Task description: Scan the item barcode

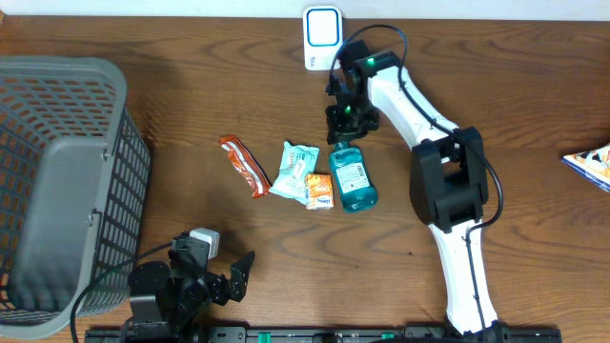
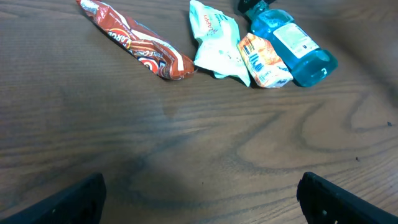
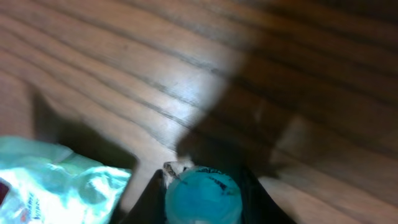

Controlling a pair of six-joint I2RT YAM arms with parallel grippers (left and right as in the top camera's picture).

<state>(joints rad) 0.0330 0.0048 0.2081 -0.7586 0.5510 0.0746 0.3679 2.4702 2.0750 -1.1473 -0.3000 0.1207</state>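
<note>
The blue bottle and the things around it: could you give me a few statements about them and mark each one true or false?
1. The right hand is closed on the cap of the blue bottle. True.
2. The bottle stands upright. False: it lies on its side on the table.
3. The left hand holds the red wrapper. False: that hand is open and empty, and the wrapper lies on the table apart from it.
4. The orange packet lies between the green packet and the bottle. True.
</note>
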